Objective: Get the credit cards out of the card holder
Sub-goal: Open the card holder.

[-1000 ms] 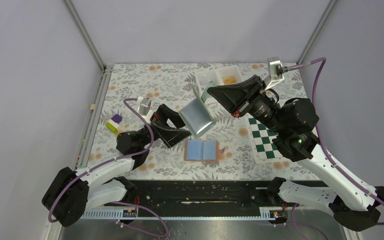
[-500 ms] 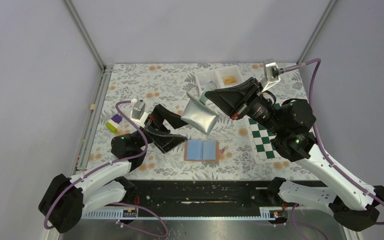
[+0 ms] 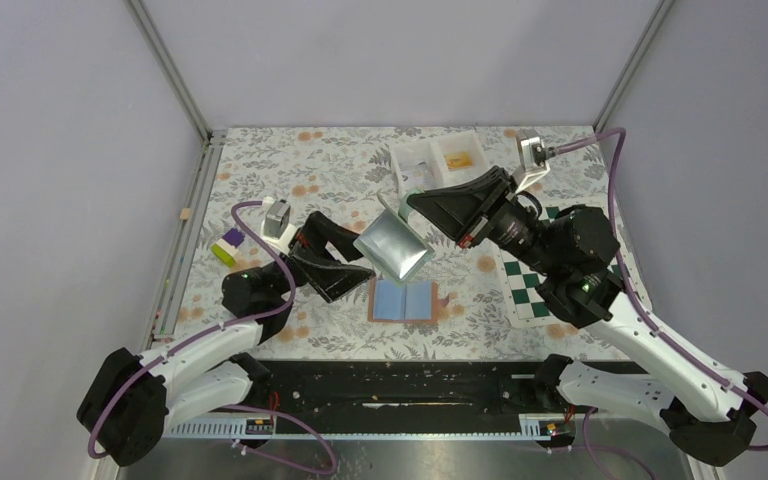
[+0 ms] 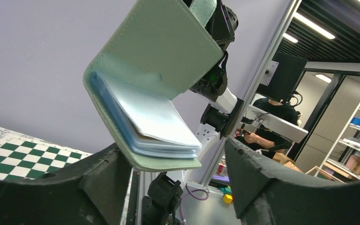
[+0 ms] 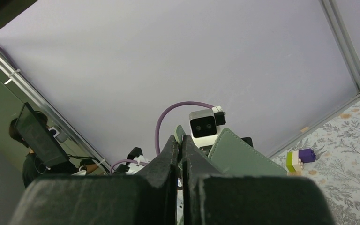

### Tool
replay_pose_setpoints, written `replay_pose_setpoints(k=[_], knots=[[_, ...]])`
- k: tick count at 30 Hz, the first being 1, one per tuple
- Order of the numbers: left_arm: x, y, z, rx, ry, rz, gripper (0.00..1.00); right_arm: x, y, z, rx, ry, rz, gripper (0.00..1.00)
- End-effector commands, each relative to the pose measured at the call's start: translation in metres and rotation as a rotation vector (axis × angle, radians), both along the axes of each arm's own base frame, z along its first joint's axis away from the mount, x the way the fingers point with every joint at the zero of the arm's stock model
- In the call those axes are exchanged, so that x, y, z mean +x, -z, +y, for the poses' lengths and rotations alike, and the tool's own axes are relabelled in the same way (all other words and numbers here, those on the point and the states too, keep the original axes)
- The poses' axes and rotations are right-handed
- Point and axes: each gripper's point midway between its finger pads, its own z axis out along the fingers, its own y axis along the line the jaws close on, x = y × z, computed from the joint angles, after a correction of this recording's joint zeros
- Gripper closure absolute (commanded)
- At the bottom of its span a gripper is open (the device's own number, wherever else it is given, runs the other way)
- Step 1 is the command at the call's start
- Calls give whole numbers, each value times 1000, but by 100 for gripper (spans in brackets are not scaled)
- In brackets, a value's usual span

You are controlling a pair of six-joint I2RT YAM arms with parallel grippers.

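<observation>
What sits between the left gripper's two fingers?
The lower cover of the green holder, half open with blue pockets showing, pinched aloft by the right gripper. The left wrist view shows it; the left gripper stands open around it.

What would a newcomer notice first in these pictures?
A green card holder hangs half open in the air above the table's middle, pinched by the right gripper. The open left gripper hovers close at its lower edge, and a tan card holder lies open on the table below.

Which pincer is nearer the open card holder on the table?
Left. The left pincer sits left of the card holder; right pincer, raised beyond it, clamps a green booklet.
</observation>
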Motion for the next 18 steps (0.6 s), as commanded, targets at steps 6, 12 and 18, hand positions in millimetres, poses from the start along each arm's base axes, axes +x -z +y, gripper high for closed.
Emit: replay_pose_setpoints(k=[6,12,18], knots=[[-4,-9,7,-54,-4,-10,79,-7,11,-22,11,52,-15,100],[3,-2,3,-31,-21,25,100,-5,29,-31,-13,97,4,100],[14,11,-1,14,-56,76,100,-9,26,-37,2,99,-5,100]])
